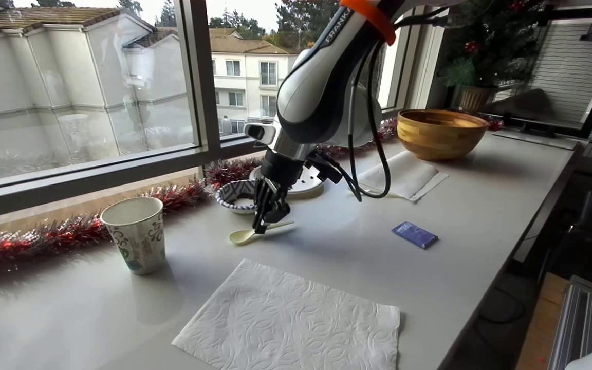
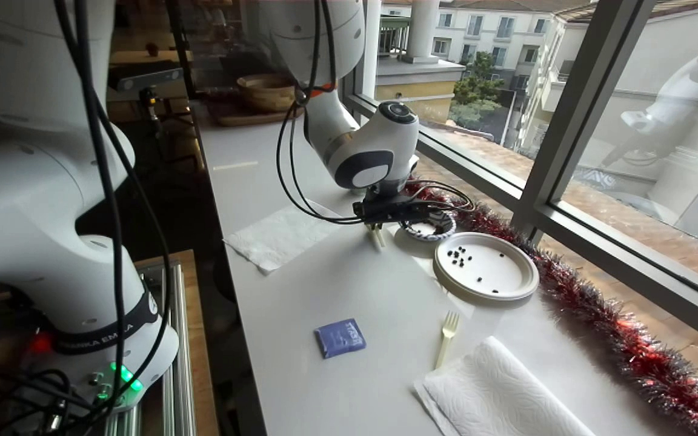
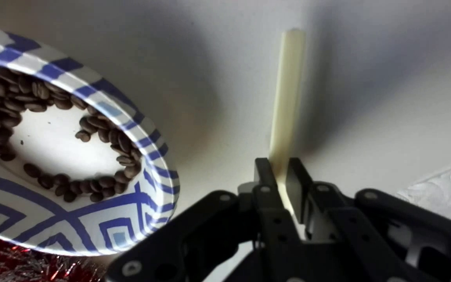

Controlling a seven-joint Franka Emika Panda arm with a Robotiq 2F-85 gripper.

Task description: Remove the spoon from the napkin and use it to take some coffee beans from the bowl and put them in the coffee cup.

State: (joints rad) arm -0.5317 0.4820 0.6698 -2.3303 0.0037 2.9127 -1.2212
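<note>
Wrist view: gripper (image 3: 278, 161) pinches cream-yellow spoon (image 3: 287, 94), handle toward twelve o'clock; from there, blue-patterned bowl (image 3: 55, 139) lies at nine.

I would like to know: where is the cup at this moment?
In an exterior view, the cup stands at the left, in front of the tinsel and left of the spoon. The napkin lies nearer the camera, to the cup's right.

Seemingly lab: robot arm (image 2: 82, 200), metal rails (image 1: 578, 318), long windowside counter (image 1: 347, 257).
</note>
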